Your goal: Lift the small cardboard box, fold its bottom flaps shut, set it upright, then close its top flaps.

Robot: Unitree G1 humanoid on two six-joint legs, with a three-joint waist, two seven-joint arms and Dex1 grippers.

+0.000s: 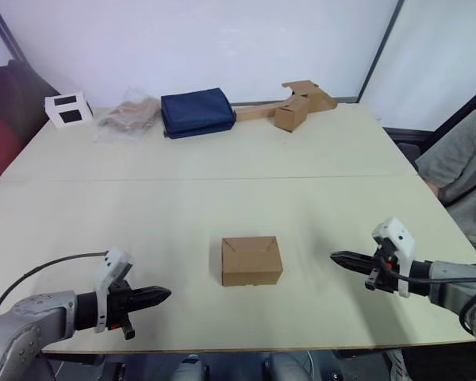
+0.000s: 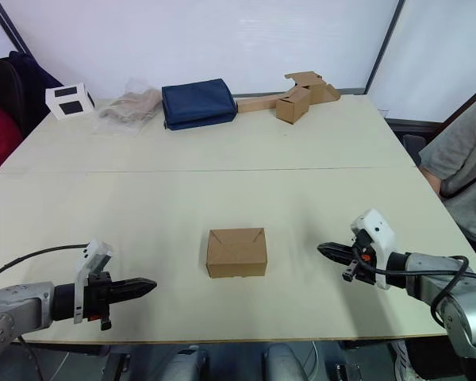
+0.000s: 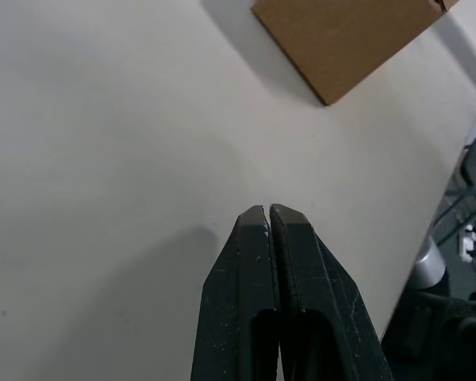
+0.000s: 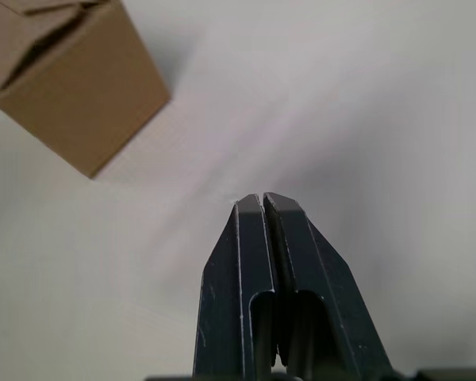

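Small cardboard box (image 1: 251, 260): plain brown, standing on the desk (image 1: 222, 182) near its front edge, between the two pincers and touched by neither.
Top flaps (image 1: 250, 243): folded down over the box's upper face, meeting in a seam with angled creases; a narrow dark gap shows along that seam in the right wrist view.
Left pincer (image 1: 163, 295): low over the desk to the box's left, well apart from it, tips aimed toward the box; its black fingers (image 3: 271, 262) are pressed together with nothing between them.
Right pincer (image 1: 337, 258): low over the desk to the box's right, apart from it, tips aimed toward the box; fingers closed flat against each other, empty.
Far edge of desk, left to right: white box with black panels (image 1: 69, 109), crumpled clear plastic bag (image 1: 127, 116), folded navy cloth (image 1: 197, 112), second brown box joined to a long cardboard strip (image 1: 295, 105).
Person (image 1: 464, 171): grey sleeve and arm at the desk's right side.
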